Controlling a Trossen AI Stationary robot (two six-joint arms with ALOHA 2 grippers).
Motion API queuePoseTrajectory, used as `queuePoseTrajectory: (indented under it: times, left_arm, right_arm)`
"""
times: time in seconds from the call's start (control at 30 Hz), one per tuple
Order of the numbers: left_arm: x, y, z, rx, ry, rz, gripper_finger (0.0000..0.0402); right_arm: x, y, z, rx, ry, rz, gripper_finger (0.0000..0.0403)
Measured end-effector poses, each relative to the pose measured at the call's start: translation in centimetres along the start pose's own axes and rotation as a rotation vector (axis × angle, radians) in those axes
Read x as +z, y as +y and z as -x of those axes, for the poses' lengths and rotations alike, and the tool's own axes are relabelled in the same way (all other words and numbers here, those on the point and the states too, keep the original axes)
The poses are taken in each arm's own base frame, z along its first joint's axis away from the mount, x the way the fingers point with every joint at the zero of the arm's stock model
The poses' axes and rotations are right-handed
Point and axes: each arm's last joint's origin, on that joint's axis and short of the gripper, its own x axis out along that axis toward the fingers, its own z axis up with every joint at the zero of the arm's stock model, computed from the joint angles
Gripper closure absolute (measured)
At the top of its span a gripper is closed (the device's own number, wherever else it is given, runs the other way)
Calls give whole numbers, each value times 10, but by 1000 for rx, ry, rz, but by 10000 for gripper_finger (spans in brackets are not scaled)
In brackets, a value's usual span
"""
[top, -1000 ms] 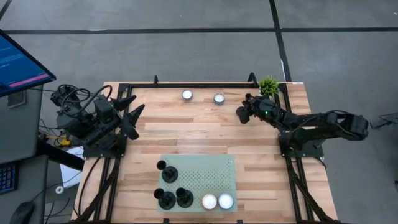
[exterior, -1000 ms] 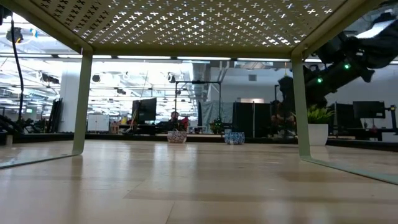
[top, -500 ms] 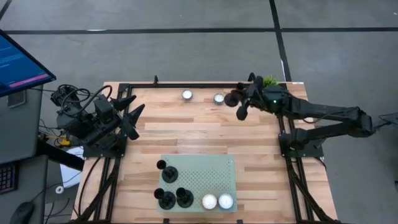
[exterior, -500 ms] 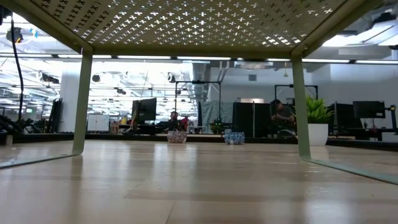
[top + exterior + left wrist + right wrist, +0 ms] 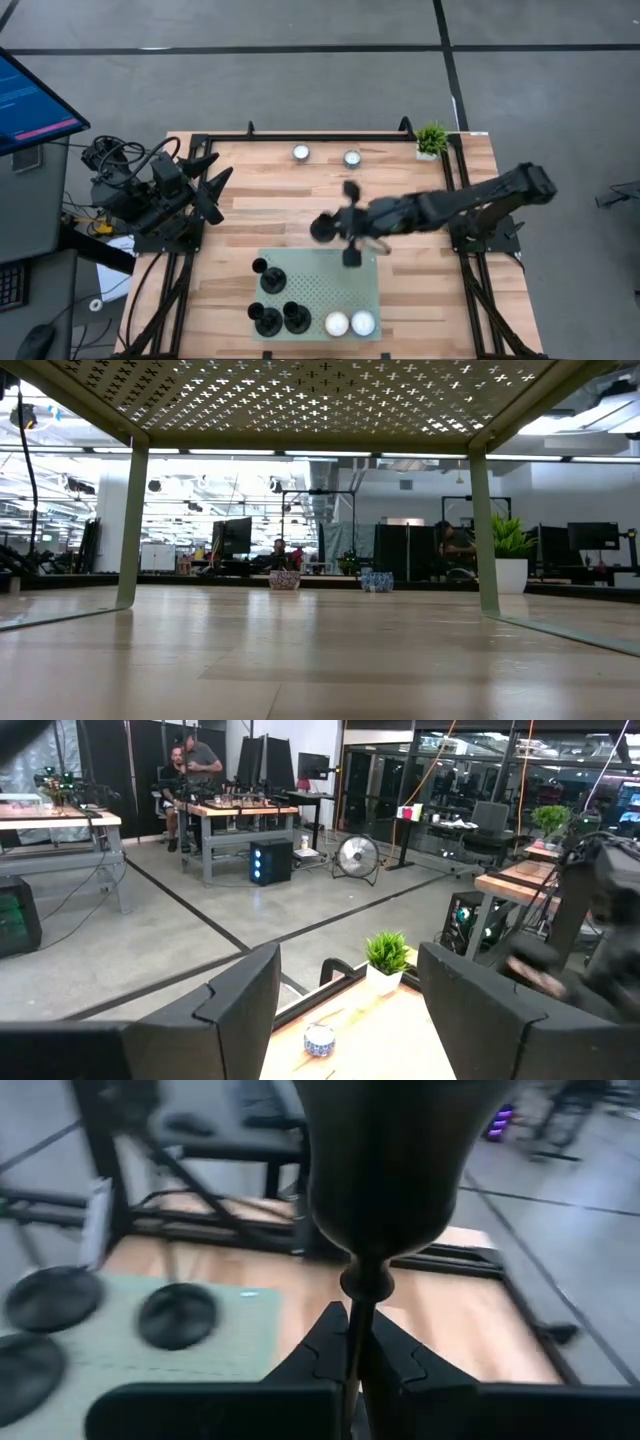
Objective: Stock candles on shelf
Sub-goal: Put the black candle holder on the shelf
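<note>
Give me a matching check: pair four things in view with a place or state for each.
Things:
1. left gripper
2. right gripper
3. potted plant
4. shelf

Places or states:
a. shut on a black goblet-shaped stand
b. far right corner of the table
c. open, parked at the left side
d. carries two candles at its near edge

Pairs: 1-c, 2-a, 3-b, 4-d

We see a robotics lab or workshop, grey concrete floor (image 5: pixel 300 80) marked with dark lines, workbenches (image 5: pixel 245 815) with people (image 5: pixel 185 765) seated, a floor fan (image 5: pixel 357 857), monitors (image 5: pixel 235 537), cables overhead
</note>
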Motion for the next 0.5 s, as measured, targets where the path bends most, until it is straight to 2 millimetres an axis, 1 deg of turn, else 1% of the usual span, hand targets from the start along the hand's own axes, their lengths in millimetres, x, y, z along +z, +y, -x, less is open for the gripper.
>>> queuePoseTrajectory:
  times: [0.13, 0.3, 0.4, 0.5]
  left_arm:
    - [0, 0, 0, 0, 0, -1, 164]
    - [0, 0, 0, 0, 0, -1, 164]
    - [0, 0, 0, 0, 0, -1, 164]
    - [0, 0, 0, 0, 0, -1, 164]
  right_arm:
    - [3, 32, -26, 76, 29, 46, 402]
    - [8, 65, -50, 164, 25, 76, 403]
    - [9, 75, -57, 175, 27, 82, 403]
    - [10, 79, -62, 175, 18, 52, 403]
